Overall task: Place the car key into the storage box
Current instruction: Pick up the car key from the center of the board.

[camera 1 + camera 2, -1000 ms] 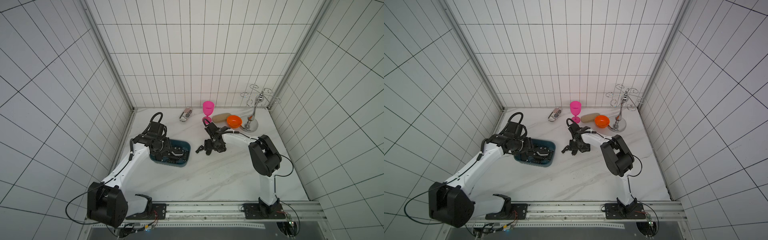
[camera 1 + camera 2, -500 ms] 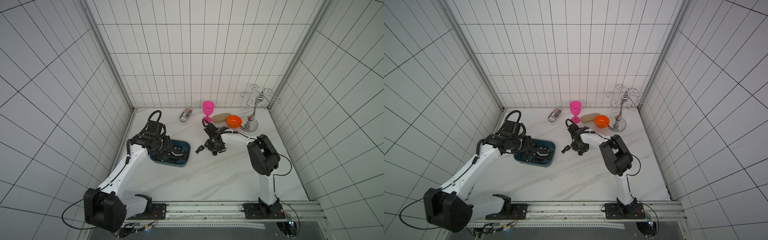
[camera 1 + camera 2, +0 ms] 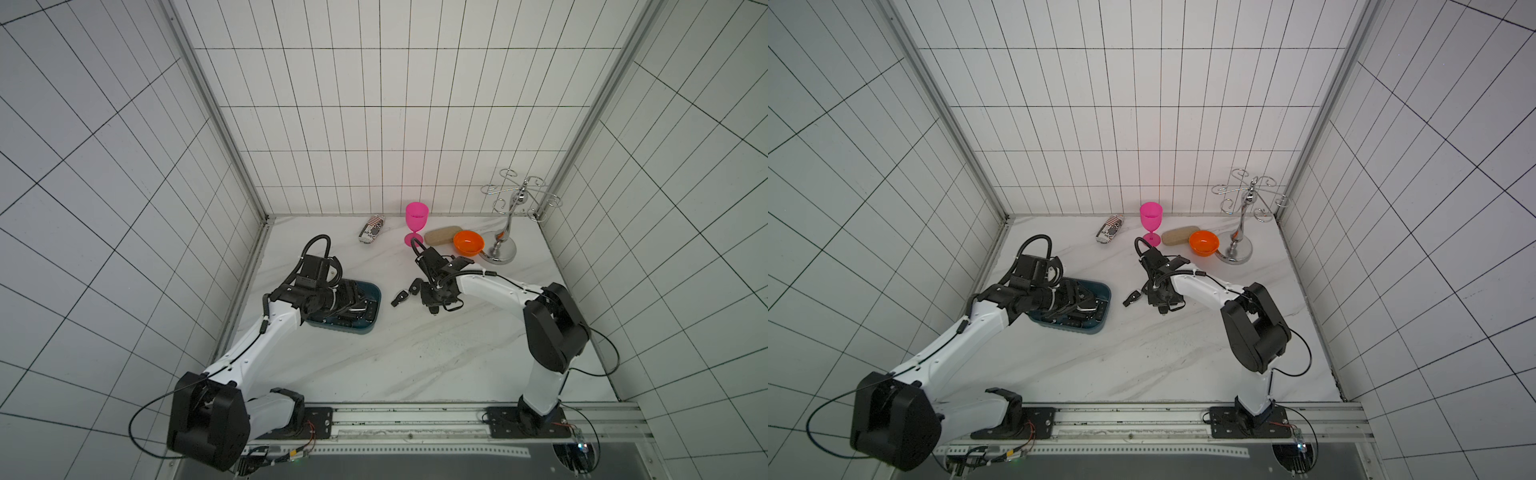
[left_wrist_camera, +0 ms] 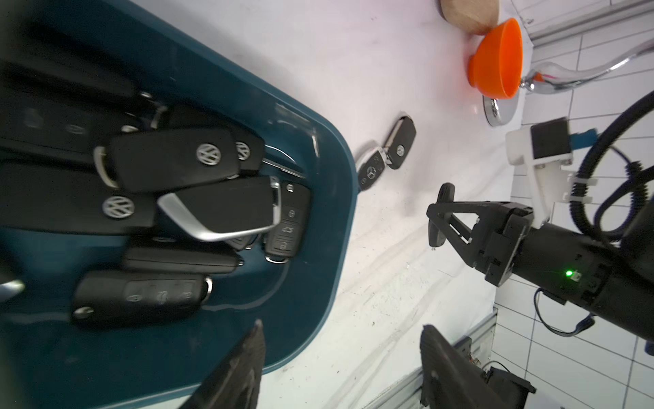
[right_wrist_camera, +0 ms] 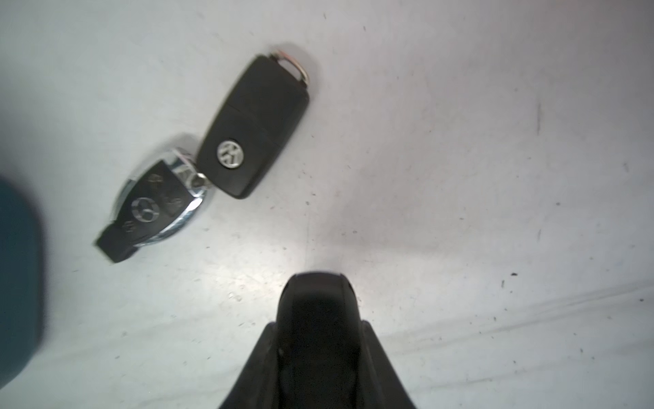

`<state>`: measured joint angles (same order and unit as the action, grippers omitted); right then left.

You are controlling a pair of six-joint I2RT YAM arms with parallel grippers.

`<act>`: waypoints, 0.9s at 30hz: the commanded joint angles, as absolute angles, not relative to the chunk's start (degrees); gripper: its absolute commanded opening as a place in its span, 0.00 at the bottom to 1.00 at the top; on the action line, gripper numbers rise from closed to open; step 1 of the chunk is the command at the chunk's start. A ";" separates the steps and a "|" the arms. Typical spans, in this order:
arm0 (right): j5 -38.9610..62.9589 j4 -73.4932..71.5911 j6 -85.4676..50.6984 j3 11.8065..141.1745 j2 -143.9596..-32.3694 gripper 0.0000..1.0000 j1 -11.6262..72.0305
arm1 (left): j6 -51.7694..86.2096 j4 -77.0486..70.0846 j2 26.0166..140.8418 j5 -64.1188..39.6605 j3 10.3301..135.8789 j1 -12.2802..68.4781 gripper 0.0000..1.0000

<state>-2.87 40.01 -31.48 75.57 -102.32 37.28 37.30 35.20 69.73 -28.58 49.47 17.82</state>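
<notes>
The storage box, a dark teal tub (image 3: pixel 372 291) (image 3: pixel 1104 291) (image 4: pixel 336 198), sits on the left of the marble table and holds several black car keys (image 4: pixel 166 163). My left gripper (image 4: pixel 341 325) (image 3: pixel 357 303) hovers open over the box's near rim, holding nothing. My right gripper (image 5: pixel 316 329) (image 3: pixel 432 305) (image 3: pixel 1163 305) is shut on a black car key (image 5: pixel 316 301) (image 4: pixel 436 233), low over the table to the right of the box. Beside it, two more keys lie touching on the table: a chrome-edged one (image 5: pixel 155 209) (image 3: pixel 401 298) and a plain black one (image 5: pixel 254 131) (image 3: pixel 414 286).
Along the back wall stand a pink goblet (image 3: pixel 416 222), a tan oblong block (image 3: pixel 442 235), a small orange bowl (image 3: pixel 468 242) and a chrome hook stand (image 3: pixel 505 245). A small patterned packet (image 3: pixel 371 228) lies at the back, left of the goblet.
My right gripper has closed on a black car key beside the two loose keys. The left arm has moved further right over the box, its gripper still open.
</notes>
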 commanded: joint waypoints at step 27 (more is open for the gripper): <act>11.29 44.83 -38.85 82.83 -94.45 0.16 43.30 | 38.80 -13.59 70.91 -11.97 31.33 47.25 0.65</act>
<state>11.00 44.86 -37.34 80.66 -95.02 42.48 37.71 -8.47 69.01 -14.66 29.56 46.06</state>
